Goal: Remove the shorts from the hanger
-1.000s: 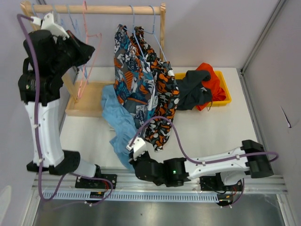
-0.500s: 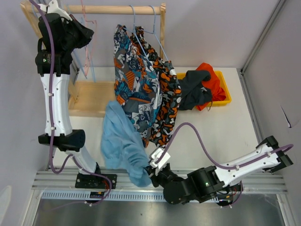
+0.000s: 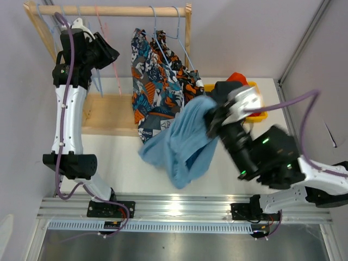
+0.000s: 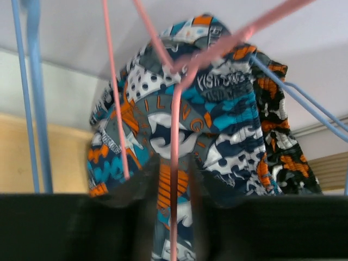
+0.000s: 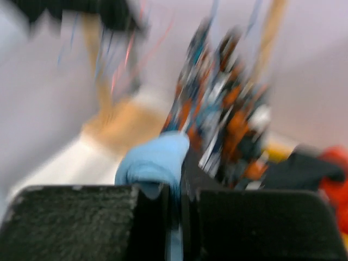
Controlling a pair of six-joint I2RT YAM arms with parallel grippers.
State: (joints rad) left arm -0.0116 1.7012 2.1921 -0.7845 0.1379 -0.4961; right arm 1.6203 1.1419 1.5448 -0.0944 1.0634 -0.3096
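We hold the light blue shorts clamped in the right tool just beside the yellow bin, so we judge this pair freed and the next move a lift higher up.

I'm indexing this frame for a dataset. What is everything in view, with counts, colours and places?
light blue shorts: 1, hanging from the right tool above the table
blue-and-orange print shorts: 1, hung on the rack
orange-black-white print shorts: 1, hung beside them
dark grey shorts: 1, in the bin
orange shorts: 1, in the bin, mostly hidden
bin: 1, yellow, table's far right
rack: 1, wooden, far left
pink hanger: at least 1, empty, on the rack
blue hangers: several, on the rack
table: 1, white
left tool: black, open around the pink hanger's wire
right tool: black, shut on the light blue shorts
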